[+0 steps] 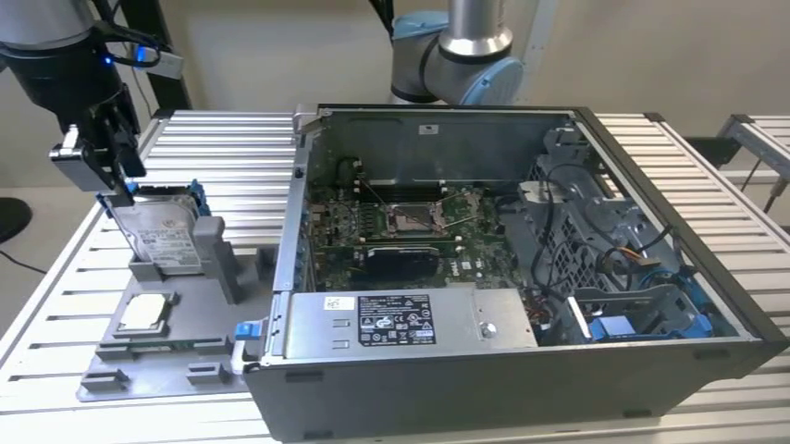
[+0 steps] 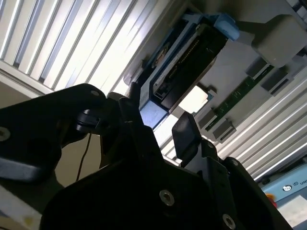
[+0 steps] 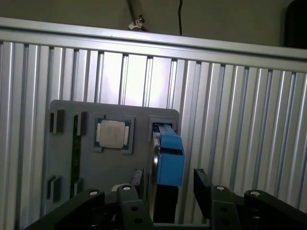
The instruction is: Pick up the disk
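In the exterior view the gripper (image 1: pixel 120 190) hangs at about ten o'clock in the scene, right over the top edge of the disk (image 1: pixel 163 231). The disk stands on edge, leaning slightly, in a slot of a grey tray (image 1: pixel 173 370) that lies on the ribbed metal table (image 1: pixel 235 148). Its white label faces the camera, and a blue frame shows along its upper edge.

The gripper is open. In both wrist views its two black fingers (image 3: pixel 128 197) stand apart with the disk's edge between them. In the first wrist view the blue frame of the disk (image 3: pixel 170 158) sits in the gap of the gripper (image 3: pixel 165 191), nearer to one finger than to the other. In the second wrist view the gripper (image 2: pixel 160 122) straddles the near end of the disk (image 2: pixel 189 57), and a finger (image 2: pixel 186 134) stands clear on one side of it. I cannot tell whether either finger touches the disk, and the disk rests in its slot, not lifted.

A small square chip (image 1: pixel 144 313) lies flat on the tray at about six o'clock from the disk. The open computer case (image 1: pixel 494 166) stands at three o'clock from the tray, just beside it, with a long grey box (image 1: pixel 395 319) along its near edge.
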### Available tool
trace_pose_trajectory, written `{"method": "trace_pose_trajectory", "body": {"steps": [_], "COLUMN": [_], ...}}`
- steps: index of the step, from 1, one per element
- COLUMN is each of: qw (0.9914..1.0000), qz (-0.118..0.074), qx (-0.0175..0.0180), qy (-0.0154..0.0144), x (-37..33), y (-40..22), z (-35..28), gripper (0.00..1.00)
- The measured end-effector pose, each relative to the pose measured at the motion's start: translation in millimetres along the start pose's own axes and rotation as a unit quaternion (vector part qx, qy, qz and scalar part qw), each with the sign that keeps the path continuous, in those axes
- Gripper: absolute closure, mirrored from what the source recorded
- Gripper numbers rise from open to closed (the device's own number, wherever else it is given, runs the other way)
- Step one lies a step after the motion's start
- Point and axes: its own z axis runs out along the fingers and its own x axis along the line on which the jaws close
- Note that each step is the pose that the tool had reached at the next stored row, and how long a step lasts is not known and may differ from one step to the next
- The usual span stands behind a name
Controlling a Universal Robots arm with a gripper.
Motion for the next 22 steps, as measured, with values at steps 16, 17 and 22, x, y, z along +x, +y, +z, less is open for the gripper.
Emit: {"method": "trace_pose_trajectory", "body": {"steps": [16, 17, 22], "qw": [1.00000, 1.00000, 1.00000], "qz": [0.000, 0.000, 0.000], "qx": [0.0000, 0.0000, 0.0000], "qy": [0.0000, 0.0000, 0.0000], "x": [0.2, 0.2, 0.4], "y": [2.6, 2.7, 2.8], "z": [16.1, 18.0, 25.7], "gripper": [0.00, 0.00, 0.00]}}
